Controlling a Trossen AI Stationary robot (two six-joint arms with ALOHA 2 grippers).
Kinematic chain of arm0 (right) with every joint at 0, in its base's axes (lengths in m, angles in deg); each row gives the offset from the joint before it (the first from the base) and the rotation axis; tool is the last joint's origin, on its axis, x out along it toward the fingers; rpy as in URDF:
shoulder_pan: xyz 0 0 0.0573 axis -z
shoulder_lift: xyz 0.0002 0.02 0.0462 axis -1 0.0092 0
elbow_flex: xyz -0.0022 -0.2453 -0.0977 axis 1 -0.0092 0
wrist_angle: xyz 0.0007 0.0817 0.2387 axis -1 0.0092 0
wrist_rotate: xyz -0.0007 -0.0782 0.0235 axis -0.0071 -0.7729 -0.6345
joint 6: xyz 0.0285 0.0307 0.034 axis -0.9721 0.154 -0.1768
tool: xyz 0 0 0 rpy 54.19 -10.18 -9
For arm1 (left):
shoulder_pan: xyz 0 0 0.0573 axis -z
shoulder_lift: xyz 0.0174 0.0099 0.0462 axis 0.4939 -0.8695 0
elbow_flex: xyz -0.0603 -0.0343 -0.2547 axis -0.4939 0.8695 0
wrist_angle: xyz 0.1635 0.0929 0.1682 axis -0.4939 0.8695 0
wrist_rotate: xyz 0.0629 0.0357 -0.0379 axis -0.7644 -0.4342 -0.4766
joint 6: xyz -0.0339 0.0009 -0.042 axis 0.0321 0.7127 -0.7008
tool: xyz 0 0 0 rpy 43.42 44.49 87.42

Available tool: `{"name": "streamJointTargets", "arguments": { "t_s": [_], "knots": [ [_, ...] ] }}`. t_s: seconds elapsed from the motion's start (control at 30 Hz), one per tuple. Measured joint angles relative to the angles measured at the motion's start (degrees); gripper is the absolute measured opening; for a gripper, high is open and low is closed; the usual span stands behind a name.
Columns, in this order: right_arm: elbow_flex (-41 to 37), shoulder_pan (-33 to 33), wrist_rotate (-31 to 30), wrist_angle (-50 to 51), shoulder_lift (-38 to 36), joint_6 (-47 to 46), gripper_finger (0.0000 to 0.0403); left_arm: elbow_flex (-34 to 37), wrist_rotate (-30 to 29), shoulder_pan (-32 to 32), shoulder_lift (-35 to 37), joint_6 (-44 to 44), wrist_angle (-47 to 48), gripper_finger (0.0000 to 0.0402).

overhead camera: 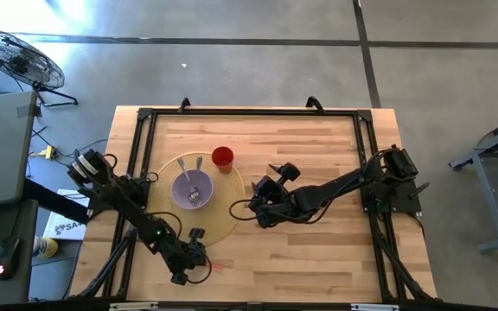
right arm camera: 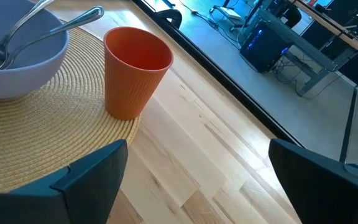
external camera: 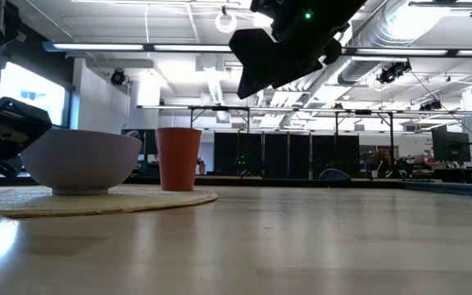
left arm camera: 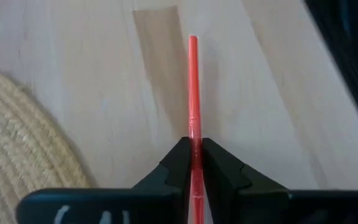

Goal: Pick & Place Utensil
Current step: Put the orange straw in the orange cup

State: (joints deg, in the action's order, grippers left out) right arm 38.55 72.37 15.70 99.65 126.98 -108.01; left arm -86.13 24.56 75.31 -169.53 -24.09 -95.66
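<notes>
Bench-side at six o'clock, my left gripper (left arm camera: 194, 163) clamped the red straw (left arm camera: 193, 93); right gripper (right arm camera: 197, 180) waited open; placing remained.

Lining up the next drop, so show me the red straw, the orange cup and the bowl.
red straw (left arm camera: 193, 93): left wrist view, middle of its shaft ahead of the left tool.
orange cup (right arm camera: 132, 78): right wrist view, ribbed side wall.
bowl (external camera: 80, 160): low view, outer wall.

Thin red plastic stick utensil (left arm camera: 193, 106): straight, pinched partway along its shaft between dark fingers, lying low over bare wood beside woven placemat (left arm camera: 23, 149).
</notes>
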Motion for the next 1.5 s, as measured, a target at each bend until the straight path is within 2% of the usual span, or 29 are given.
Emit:
{"name": "streamJointTargets", "arguments": {
  "t_s": [0.13,0.37,0.5,0.67,1.07,1.3,1.5],
  "knots": [
    [0.0,0.0,0.0,0.0,0.0,0.0,0.0385,0.0,-0.4,0.0,0.0,-0.2,1.4,0.0042],
    [0.0,0.6,0.7,0.0,0.0,0.0,0.0385,-0.1,-1.3,0.0,0.1,1.4,1.8,0.0114],
    [0.0,0.6,1.5,0.0,0.0,0.0,0.0385,-0.1,-1.3,0.0,-0.3,1.5,1.8,0.0122],
    [0.0,0.6,1.4,0.0,0.0,0.1,0.0385,-0.1,-3.0,0.1,-0.6,3.3,1.9,0.0104],
    [0.0,0.6,1.5,0.0,0.0,0.1,0.0385,-0.2,-3.9,0.0,-0.6,5.0,2.7,0.0008],
    [0.0,0.5,1.5,0.1,-0.1,0.1,0.0385,0.1,-4.8,0.0,1.1,7.9,2.7,0.0008],
    [0.0,-0.4,0.7,0.0,-0.2,0.6,0.0385,0.0,-5.1,0.0,8.7,9.6,1.9,0.0007]
  ]
}}
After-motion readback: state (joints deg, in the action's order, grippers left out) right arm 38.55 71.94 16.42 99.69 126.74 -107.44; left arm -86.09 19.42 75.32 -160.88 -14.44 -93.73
